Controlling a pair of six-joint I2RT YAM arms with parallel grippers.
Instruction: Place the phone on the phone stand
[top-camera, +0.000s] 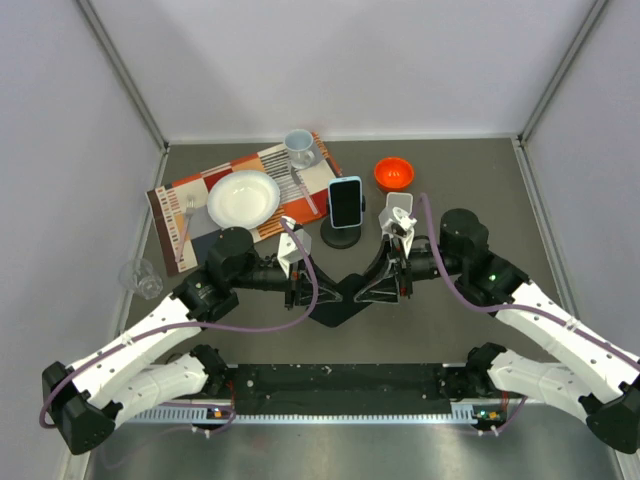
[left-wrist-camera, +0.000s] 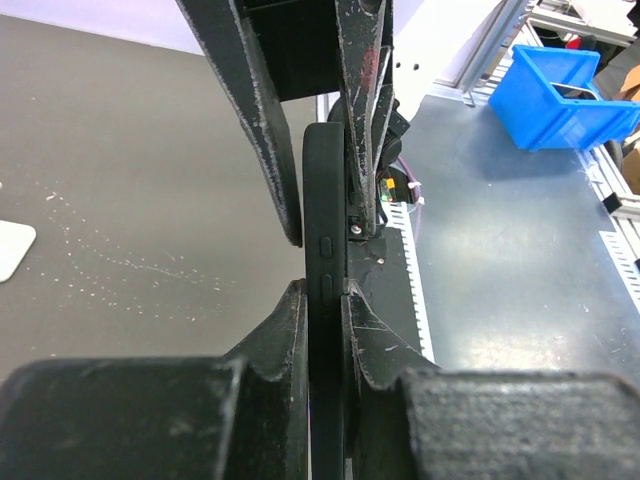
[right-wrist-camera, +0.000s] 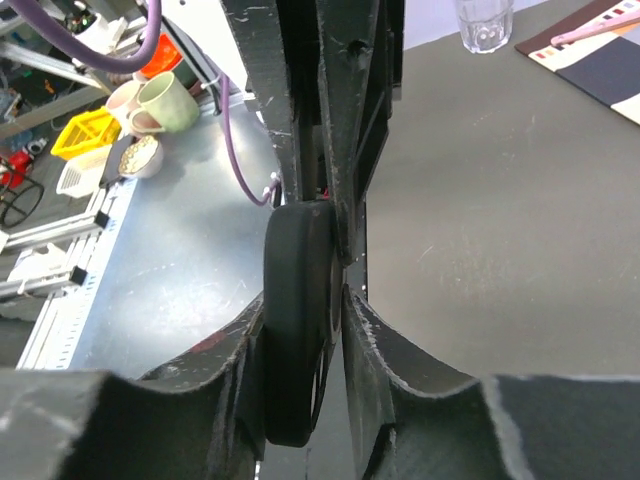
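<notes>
1. Top external: black phone (top-camera: 335, 303) is between the arms, just short of the phone stand (top-camera: 338, 238).
2. Left gripper (left-wrist-camera: 322, 262) and right gripper (right-wrist-camera: 335, 275): jaws of the left are clamped on the phone, those of the right are still closing around it.
3. The stand carries a blue-cased handset (top-camera: 346, 200).
4. Orange bowl (top-camera: 394, 173) and white bowl (top-camera: 243, 198) both look empty.

No legible text, apparently.

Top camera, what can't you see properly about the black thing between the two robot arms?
- Top view: the thin black slab blends into the dark grey table; its outline is unclear.
- Left wrist view: only its buttoned edge shows; the left end effector covers its faces.
- Right wrist view: the right end effector is closing around a rounded black piece; whether it is the same object, I cannot tell.
</notes>
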